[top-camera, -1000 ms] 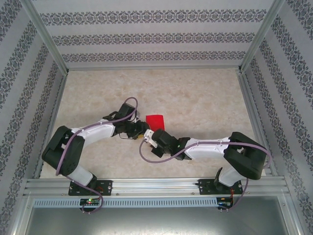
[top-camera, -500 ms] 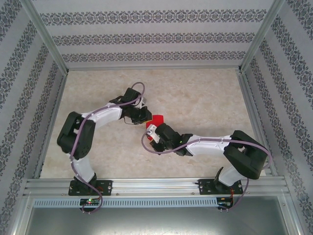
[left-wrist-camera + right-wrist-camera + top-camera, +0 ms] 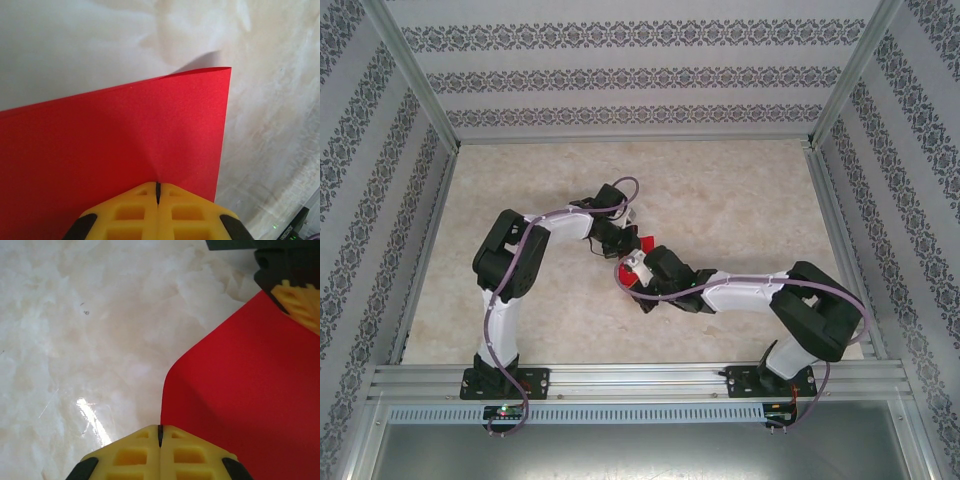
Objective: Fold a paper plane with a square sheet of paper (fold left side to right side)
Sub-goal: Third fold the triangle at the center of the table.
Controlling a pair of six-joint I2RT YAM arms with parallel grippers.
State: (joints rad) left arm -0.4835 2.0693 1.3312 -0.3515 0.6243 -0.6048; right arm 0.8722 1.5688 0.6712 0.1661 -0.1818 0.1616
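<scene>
While both pairs of jaws were clamped on the square sheet of paper (image 3: 642, 243) near the surface's (image 3: 740, 200) middle, it spanned between them, left jaws farther back, right jaws nearer.

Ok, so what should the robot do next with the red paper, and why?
Probably the left gripper should carry its pinched edge of the thin bright red paper sheet across toward the right gripper, which grips another edge. Both are shut on it, and it curves.

The setting is a laboratory robot cell: an aluminium-profile frame (image 3: 417, 80), patterned wall panels (image 3: 640, 75) and a base rail (image 3: 640, 380) enclose a marble-look desk (image 3: 740, 190).
</scene>
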